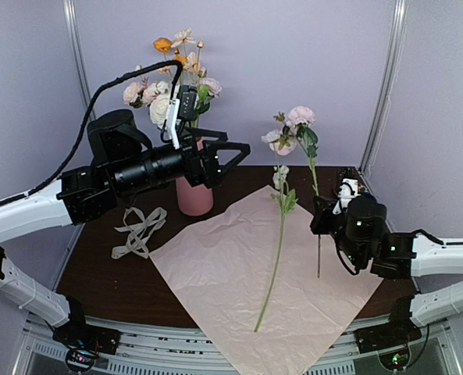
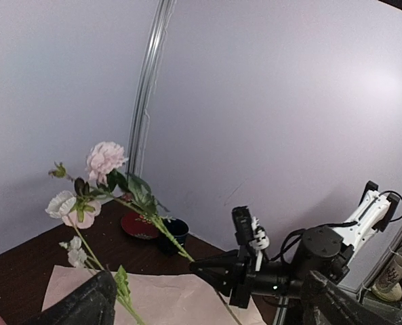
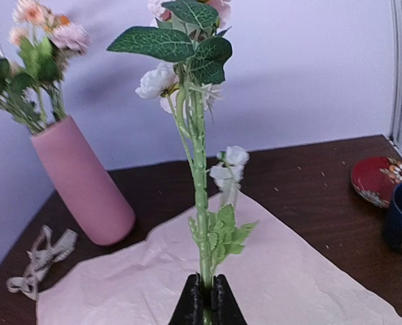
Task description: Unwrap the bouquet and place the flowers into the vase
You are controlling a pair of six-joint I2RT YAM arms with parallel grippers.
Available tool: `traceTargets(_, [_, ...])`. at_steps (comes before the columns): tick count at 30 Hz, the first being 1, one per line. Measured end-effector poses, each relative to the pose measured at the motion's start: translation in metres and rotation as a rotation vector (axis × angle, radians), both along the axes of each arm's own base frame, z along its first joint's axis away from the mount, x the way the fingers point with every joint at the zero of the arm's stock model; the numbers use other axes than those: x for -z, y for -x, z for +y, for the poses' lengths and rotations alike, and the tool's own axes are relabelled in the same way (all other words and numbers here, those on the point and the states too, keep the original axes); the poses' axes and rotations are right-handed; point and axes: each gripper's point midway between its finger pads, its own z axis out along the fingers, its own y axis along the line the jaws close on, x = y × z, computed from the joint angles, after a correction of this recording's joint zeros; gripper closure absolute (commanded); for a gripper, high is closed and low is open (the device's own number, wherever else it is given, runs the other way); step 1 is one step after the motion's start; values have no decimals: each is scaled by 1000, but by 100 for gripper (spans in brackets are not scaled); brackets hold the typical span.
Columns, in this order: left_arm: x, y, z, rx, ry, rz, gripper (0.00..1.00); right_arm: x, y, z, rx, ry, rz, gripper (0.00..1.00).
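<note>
- Over the pink paper (image 1: 215,281), my right gripper (image 3: 206,298) is clamped on the mid-stem of one flower (image 3: 201,176), holding it upright.
- By the vase (image 1: 196,199), which already has several blooms (image 1: 172,86) in it, my left gripper (image 1: 235,162) hangs wide open and holds nothing.
- Gripped mid-stem, the top-heavy flower could swing, miss the crowded mouth or tip the vase.
- A second stem (image 1: 276,258) hangs over the paper.
</note>
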Motion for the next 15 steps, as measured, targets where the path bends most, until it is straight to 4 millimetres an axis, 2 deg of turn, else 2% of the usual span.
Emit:
traceTargets(3, [1, 0, -1, 1, -2, 1, 2, -54, 15, 2, -64, -127, -126, 100])
traceTargets(6, [5, -1, -7, 9, -8, 4, 2, -84, 20, 8, -116, -190, -195, 100])
traceTargets(15, [14, -5, -50, 83, -30, 18, 2, -97, 51, 39, -304, -225, -263, 100])
